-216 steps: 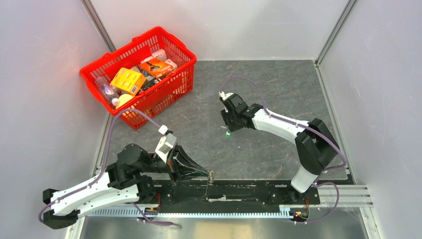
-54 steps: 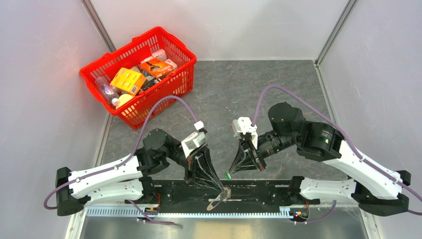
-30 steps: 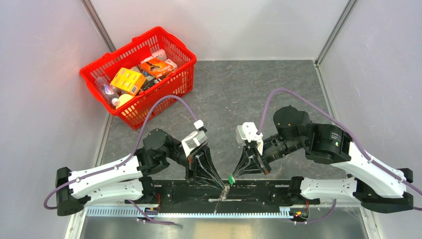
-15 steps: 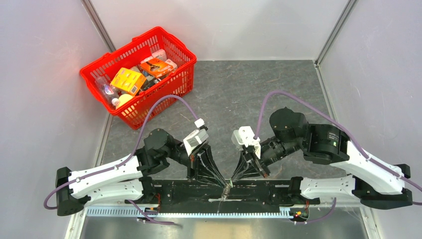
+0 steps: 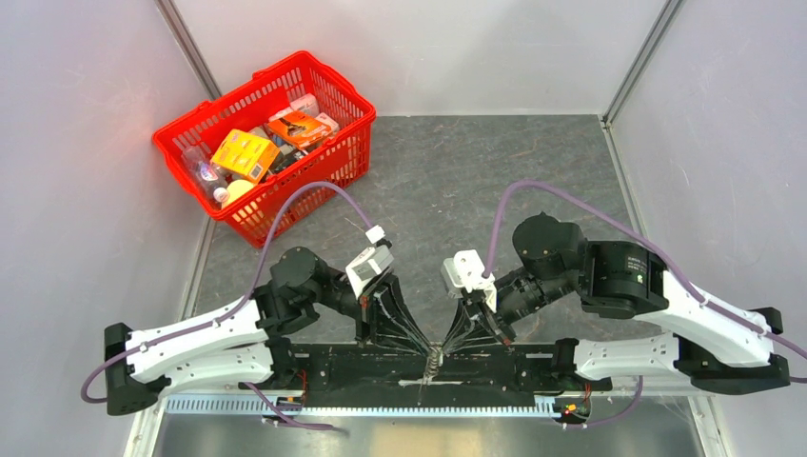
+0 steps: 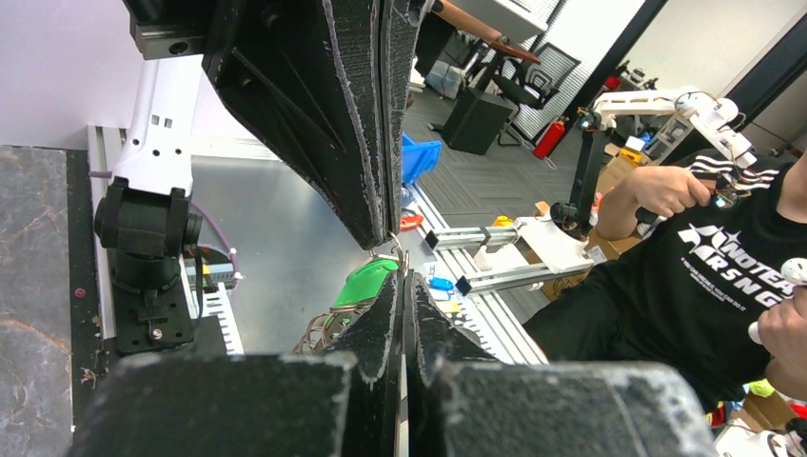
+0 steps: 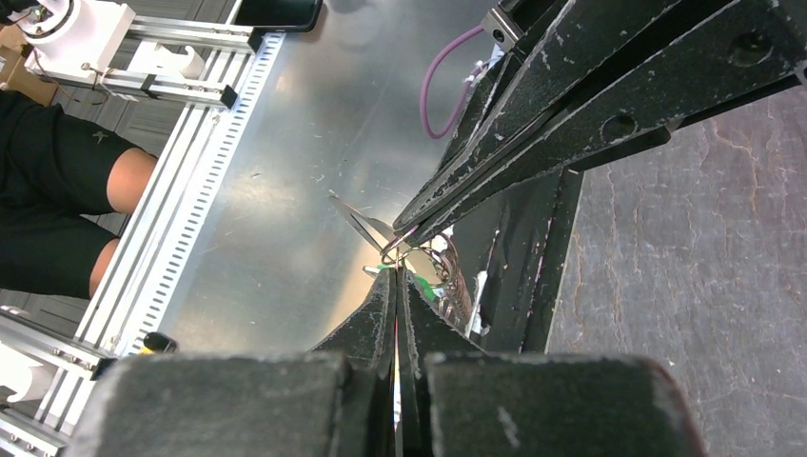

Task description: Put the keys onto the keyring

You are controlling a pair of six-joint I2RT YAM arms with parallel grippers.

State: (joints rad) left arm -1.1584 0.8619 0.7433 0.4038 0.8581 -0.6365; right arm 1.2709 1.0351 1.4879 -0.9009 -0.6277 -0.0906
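Here, the left gripper [image 6: 402,278] is fully closed, pinching the keyring [image 6: 326,331] over the base plate [image 5: 495,367]. The key [image 6: 366,283] sits just beside it, green head showing, at the meeting fingertips. The right gripper [image 7: 396,277] is also closed, gripping the key.

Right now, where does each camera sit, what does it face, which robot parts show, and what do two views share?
Top: above and behind the robot, looking down; shows left arm, right arm, left gripper and right gripper tip to tip, red basket.
Left wrist: on the left arm, looking along its shut fingers toward the right gripper, green key and a person.
Right wrist: on the right arm, looking along its shut fingers toward the left gripper and keyring.
Shared: both wrist views show the key.
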